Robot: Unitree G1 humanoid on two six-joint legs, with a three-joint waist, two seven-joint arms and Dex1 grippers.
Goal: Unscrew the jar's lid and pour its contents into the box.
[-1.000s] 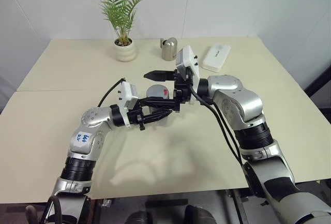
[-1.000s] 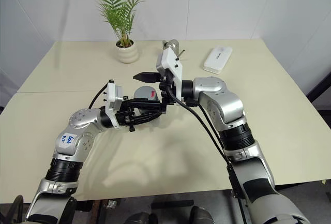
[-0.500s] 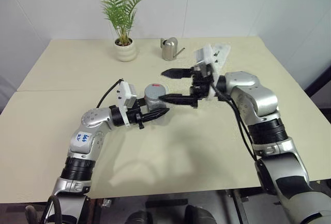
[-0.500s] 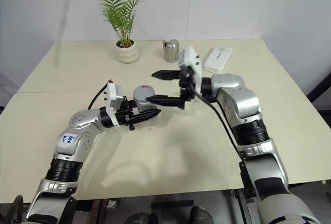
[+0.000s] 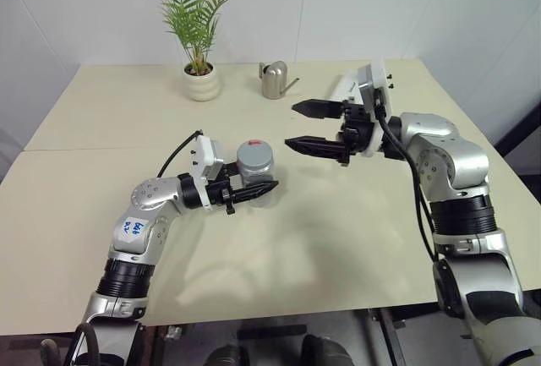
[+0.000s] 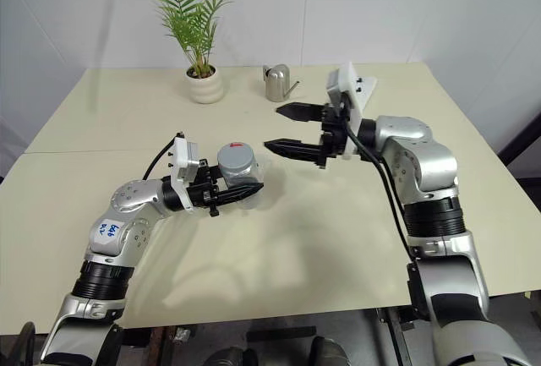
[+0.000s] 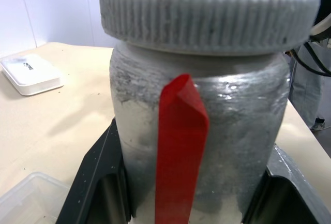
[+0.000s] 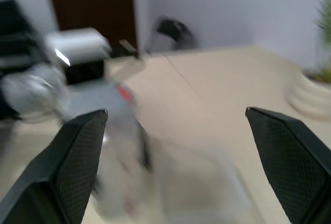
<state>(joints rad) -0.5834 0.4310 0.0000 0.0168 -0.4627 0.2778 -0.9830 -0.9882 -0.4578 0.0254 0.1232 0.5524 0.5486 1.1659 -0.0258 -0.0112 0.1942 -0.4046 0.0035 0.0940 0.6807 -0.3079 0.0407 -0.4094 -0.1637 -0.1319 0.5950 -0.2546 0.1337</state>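
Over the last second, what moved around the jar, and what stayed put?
The right gripper, fingers open around the ribbed grey screw lid a second ago, pulled away to the robot's right and now hangs open and empty, clear of it. The left gripper stayed shut on the translucent silvery-grey jar, lid still on, in the same spot.

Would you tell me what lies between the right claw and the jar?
Nothing: in the left eye view, open air over bare table separates the open right claw from the jar.
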